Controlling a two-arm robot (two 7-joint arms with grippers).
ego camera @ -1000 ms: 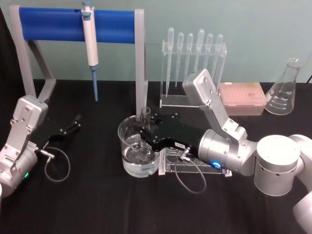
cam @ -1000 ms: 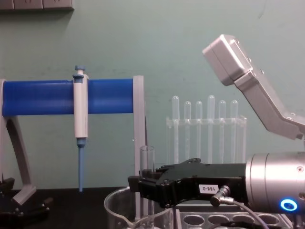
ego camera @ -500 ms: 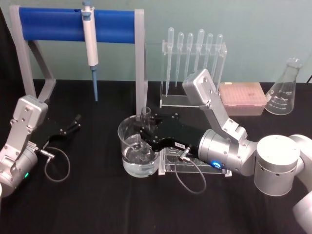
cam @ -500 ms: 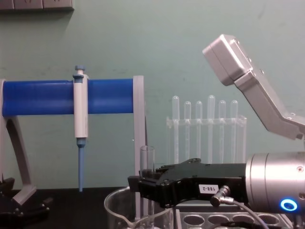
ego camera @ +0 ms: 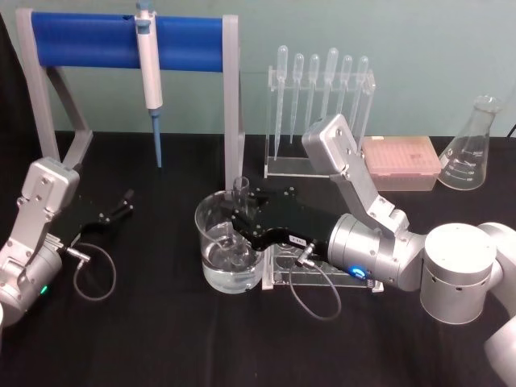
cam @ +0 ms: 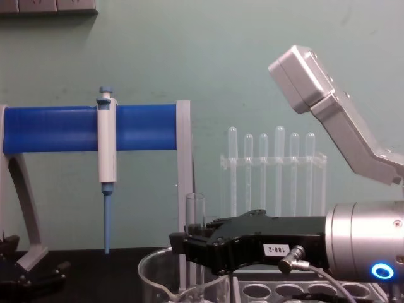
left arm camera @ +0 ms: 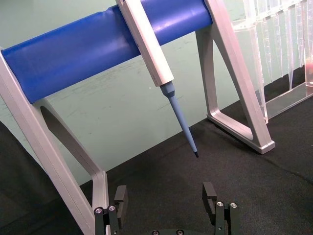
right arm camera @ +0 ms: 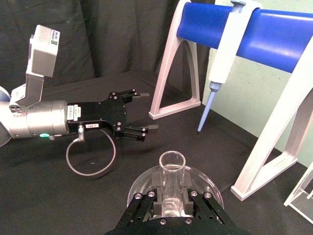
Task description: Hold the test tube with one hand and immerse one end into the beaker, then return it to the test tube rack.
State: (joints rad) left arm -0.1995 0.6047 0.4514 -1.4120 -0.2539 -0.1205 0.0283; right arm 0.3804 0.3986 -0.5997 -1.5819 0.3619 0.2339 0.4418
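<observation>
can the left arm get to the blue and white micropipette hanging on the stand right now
Probably yes. The left gripper is held open above the table near the stand's left leg, and the micropipette hangs just ahead of it with open space between. The right gripper is busy holding the test tube in the beaker.

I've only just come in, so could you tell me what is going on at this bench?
The right hand is shut on the test tube, holding it upright with its lower end down inside the beaker, which holds some clear liquid. The open top stands above the rim. The left hand is held open above the table off to the left, near the pipette stand.
</observation>
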